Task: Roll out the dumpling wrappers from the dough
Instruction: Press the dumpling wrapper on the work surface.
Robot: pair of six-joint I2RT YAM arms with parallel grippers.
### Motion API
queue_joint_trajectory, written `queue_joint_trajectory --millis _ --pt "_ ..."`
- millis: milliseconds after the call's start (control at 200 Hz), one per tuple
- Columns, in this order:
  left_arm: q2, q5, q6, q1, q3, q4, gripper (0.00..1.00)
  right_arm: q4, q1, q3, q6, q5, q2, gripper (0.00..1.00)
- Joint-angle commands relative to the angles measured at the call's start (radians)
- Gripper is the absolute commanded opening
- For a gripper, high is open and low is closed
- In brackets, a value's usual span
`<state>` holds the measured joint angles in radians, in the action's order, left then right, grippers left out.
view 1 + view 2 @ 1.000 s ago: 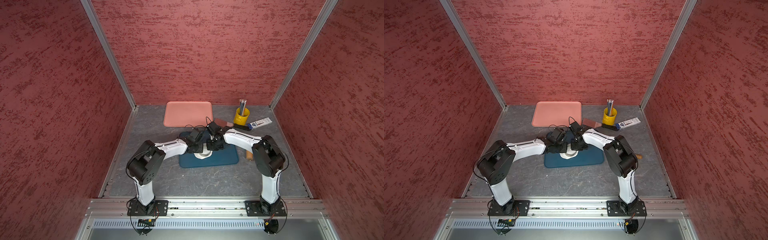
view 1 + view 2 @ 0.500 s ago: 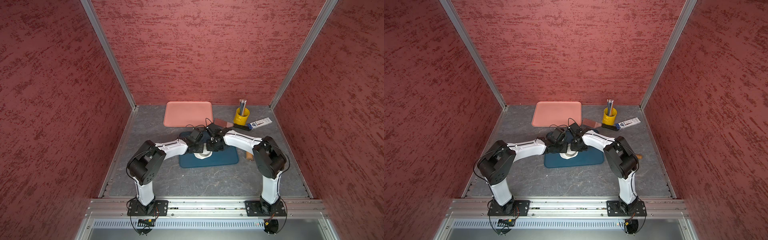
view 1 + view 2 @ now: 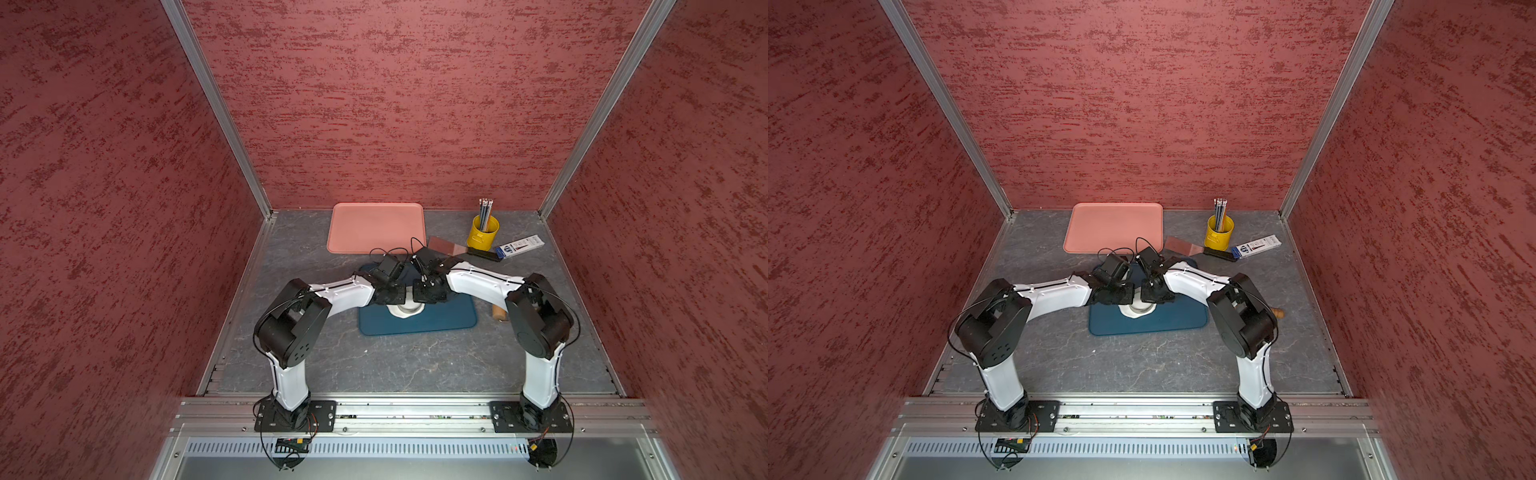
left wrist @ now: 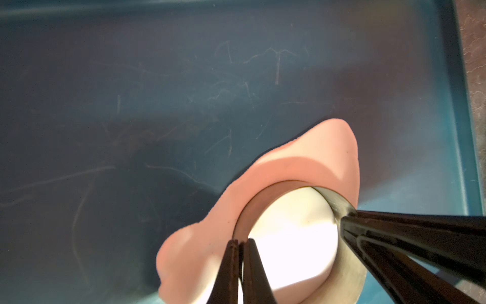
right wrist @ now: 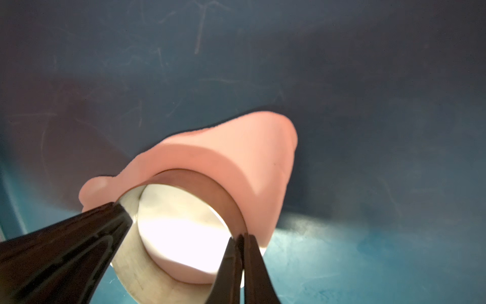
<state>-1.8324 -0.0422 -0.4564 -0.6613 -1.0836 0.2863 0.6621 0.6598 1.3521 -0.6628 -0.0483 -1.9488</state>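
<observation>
left gripper (image 4: 239, 243) fingers pinched tight on metal ring (image 4: 256, 208) wall. right gripper (image 5: 241, 240) same deal, clamped on opposite side of rim. ring pressed down into dough (image 4: 315, 158). dough lying flat on blue tray (image 3: 449, 320), tucked under both wrists.

Shows L arm (image 3: 345, 291) and R arm (image 3: 478, 282) rising from bases at near edge, elbows bent outward, forearms angled inward, wrists almost meeting at centre. Shows L claw (image 4: 240, 240) pinched shut, tips pointing down. Shows R claw (image 5: 242, 237) likewise pinched shut, tips down, opp. L claw w/ narrow gap between.
</observation>
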Motion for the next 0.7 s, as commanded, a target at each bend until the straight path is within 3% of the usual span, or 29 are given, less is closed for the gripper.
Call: queue_joint_trajectory --millis 0,165,366,511,696 --pt "-0.051 -0.07 -0.071 -0.059 0.049 0.01 0.02 -0.024 -0.026 0.021 -0.002 -0.097 -0.046 0.0" --pt "-0.012 -0.063 -0.133 -0.091 0.119 -0.034 0.03 0.074 -0.046 0.129 0.084 0.076 -0.083 0.0" --pt "-0.085 -0.065 -0.077 -0.019 0.039 -0.045 0.02 0.028 0.032 0.057 0.024 -0.072 -0.04 0.0" --pt "-0.114 -0.048 -0.043 0.01 -0.01 -0.046 0.02 -0.11 0.071 -0.052 -0.088 -0.226 0.0 0.0" --pt "-0.081 -0.065 -0.084 -0.061 0.03 -0.038 0.01 -0.055 -0.01 0.005 -0.02 -0.099 -0.036 0.0"
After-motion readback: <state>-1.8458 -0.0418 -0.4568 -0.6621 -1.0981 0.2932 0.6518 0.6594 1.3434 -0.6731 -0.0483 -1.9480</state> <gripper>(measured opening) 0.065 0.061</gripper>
